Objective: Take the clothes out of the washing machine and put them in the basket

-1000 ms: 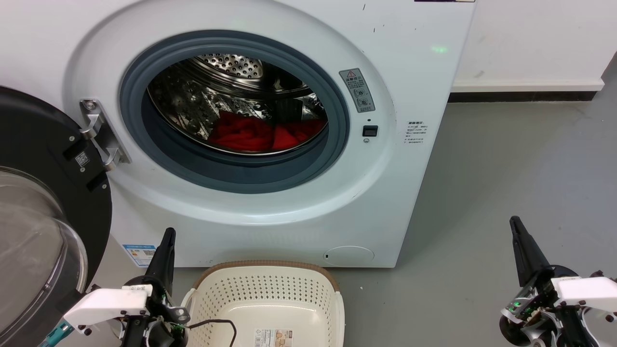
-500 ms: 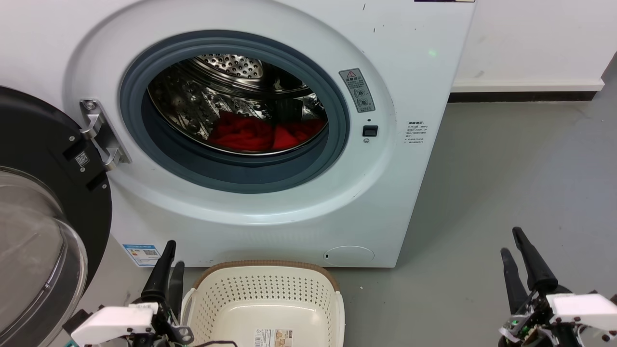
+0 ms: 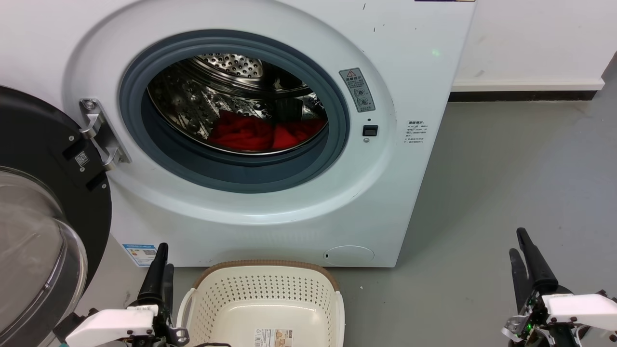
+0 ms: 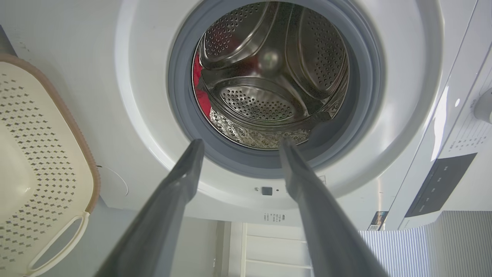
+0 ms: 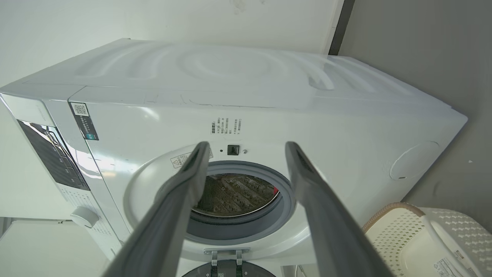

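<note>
With the clothes (image 3: pixel 255 135) lying low in the drum of the washing machine (image 3: pixel 289 217) and the basket (image 3: pixel 270 266) sitting on the floor just below its porthole to receive them, the left gripper (image 3: pixel 165 258) and right gripper (image 3: pixel 517 241) are hovering empty, fingers parted.

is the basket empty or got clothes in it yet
Empty. The basket shows a bare bottom with just a paper label; the red clothes lie inside the washing machine.

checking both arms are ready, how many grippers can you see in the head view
2. The left gripper is at the lower left, beside the basket; the right gripper is at the lower right, over the grey floor. Both are open.
</note>
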Available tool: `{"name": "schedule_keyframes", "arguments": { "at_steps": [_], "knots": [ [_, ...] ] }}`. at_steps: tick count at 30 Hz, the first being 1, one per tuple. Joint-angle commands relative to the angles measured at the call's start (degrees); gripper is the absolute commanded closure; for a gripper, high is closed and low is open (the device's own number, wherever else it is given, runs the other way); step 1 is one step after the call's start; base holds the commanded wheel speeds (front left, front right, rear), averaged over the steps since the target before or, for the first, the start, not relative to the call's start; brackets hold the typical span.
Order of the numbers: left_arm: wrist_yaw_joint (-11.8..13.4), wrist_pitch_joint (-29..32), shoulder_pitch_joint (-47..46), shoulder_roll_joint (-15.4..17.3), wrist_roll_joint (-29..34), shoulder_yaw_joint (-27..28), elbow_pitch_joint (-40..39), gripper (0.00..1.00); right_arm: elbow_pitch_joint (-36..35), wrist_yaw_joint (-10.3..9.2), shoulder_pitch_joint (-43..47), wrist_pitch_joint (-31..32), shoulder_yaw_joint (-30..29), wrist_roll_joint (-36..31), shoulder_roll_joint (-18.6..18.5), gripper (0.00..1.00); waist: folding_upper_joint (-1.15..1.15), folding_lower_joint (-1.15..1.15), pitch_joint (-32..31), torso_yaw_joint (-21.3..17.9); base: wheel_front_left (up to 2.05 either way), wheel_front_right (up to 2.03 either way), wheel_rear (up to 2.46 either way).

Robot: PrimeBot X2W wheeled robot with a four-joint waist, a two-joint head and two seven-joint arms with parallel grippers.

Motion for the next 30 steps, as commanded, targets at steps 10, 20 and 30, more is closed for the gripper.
{"name": "schedule_keyframes", "arguments": {
  "at_steps": [10,20,30],
  "knots": [
    [0.00,-3.08,-0.36,0.11,10.29,3.19,-3.88,0.00,-3.72,0.01,-0.96,-3.00,-1.68,-15.10,-0.05,0.00,0.00,0.00,0.11,-0.25,0.00,0.00,0.00],
    [2.04,-5.28,-0.54,0.13,22.38,3.14,-10.06,0.00,-10.21,0.01,-1.00,-5.22,-0.60,-33.14,-0.05,0.00,0.00,0.00,0.47,-0.46,0.00,0.00,0.00],
    [6.64,-7.27,0.14,0.15,36.92,-1.87,-16.76,0.00,-14.42,0.01,-0.55,-7.20,1.28,-47.25,-0.04,0.00,0.00,0.00,0.84,-0.70,0.00,0.00,0.00]
  ]
}}
